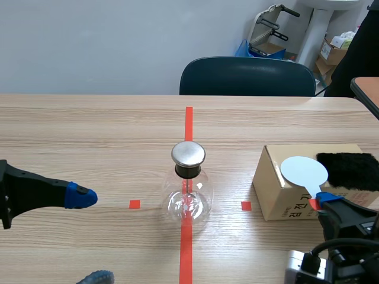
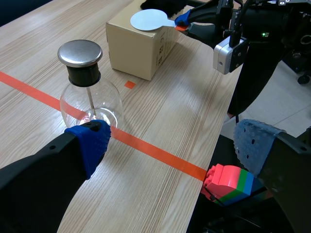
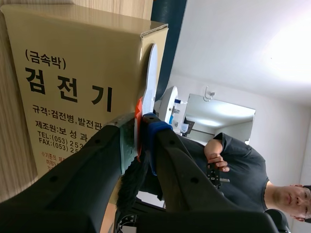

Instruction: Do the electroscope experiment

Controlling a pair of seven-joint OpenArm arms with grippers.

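Note:
A glass electroscope flask with a round metal cap stands on the red tape line at mid table. To its right sits a cardboard box with a white disc paddle and a black fur cloth lying on top. My right gripper is shut on the paddle's red handle at the box's near edge; the disc shows its round face there. My left gripper is open, raised at the left of the flask, holding nothing.
A dark chair stands behind the table's far edge. A coloured toy block sits below the table's near edge. A person stands in the background beyond the box.

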